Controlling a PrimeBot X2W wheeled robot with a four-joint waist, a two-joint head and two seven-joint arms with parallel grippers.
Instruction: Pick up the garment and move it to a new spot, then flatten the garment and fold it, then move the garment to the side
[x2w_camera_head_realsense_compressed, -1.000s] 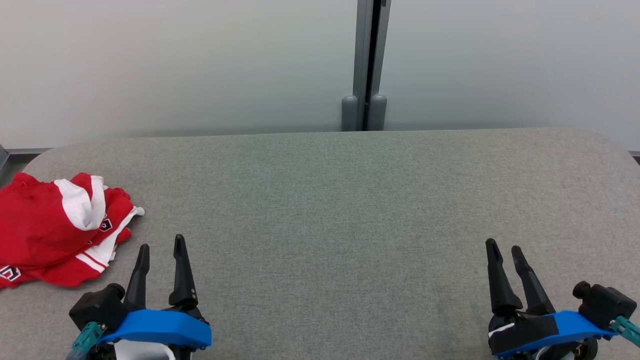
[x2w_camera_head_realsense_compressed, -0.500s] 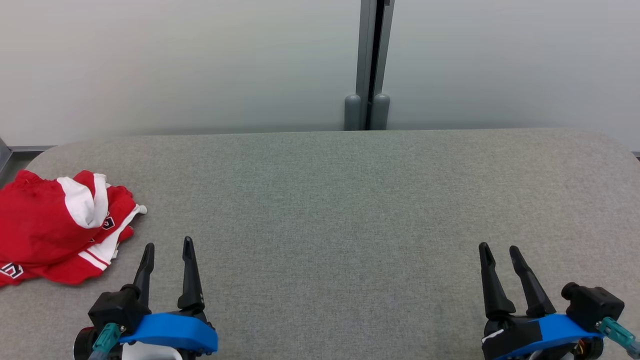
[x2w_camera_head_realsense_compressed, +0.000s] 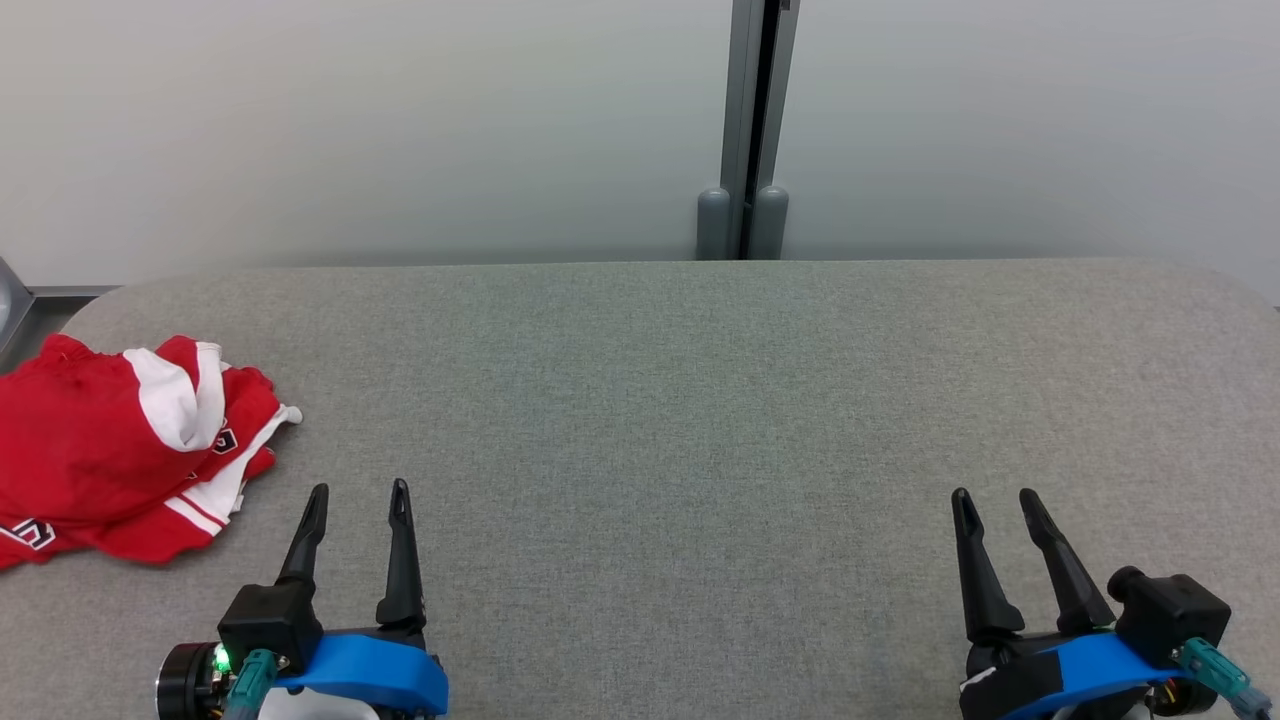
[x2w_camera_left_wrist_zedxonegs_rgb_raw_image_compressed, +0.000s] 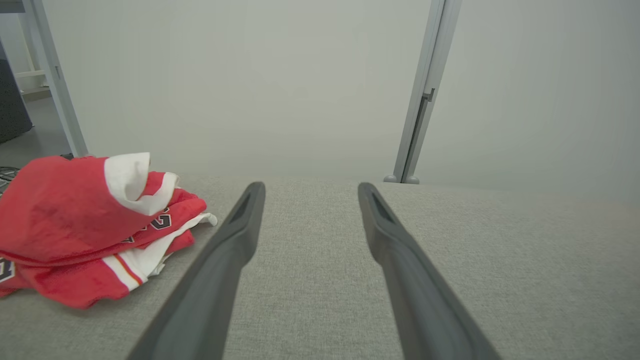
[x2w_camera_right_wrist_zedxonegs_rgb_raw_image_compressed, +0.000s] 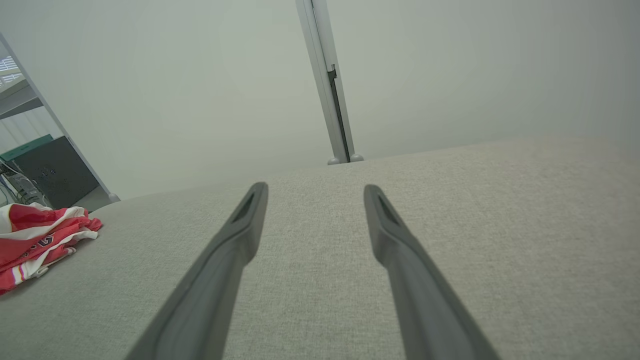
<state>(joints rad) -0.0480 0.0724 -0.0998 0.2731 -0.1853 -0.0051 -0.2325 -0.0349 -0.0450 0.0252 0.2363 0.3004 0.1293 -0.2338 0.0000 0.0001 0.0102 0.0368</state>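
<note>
From the right wrist, a dark cabinet (x2w_camera_right_wrist_zedxonegs_rgb_raw_image_compressed: 55, 170) stands behind the red-and-white garment (x2w_camera_head_realsense_compressed: 120, 450). The head view places the garment crumpled at the grey table's (x2w_camera_head_realsense_compressed: 700, 400) left end, its dark lettering possibly numerals. The left gripper (x2w_camera_head_realsense_compressed: 358, 488) is just right of the garment, the right gripper (x2w_camera_head_realsense_compressed: 995, 495) far right of it. Both are spread wide and hold nothing.

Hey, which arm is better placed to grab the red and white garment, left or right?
Left, likely. The garment lies crumpled at the left end of the table, close beside the left gripper, which is open and empty. The right gripper, also open, sits far across it.
</note>
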